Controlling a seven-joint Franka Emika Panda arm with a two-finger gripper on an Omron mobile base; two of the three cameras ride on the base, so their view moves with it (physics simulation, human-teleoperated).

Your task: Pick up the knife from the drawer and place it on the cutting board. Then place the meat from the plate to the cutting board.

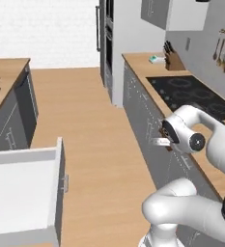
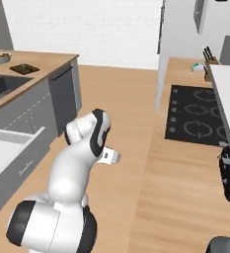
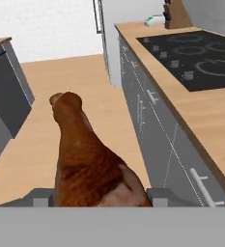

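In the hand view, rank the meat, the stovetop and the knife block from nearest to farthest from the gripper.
1. The meat, between the gripper's fingertips.
2. The stovetop, on the counter to the right.
3. The knife block, at the counter's far end.

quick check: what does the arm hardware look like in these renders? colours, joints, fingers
The arm is glossy white with rounded, bulbous links and black bands and caps at the joints; one round dark cap has a small light dot at its centre. No cables or markings show. The gripper has two small dark grey, blocky finger tips.
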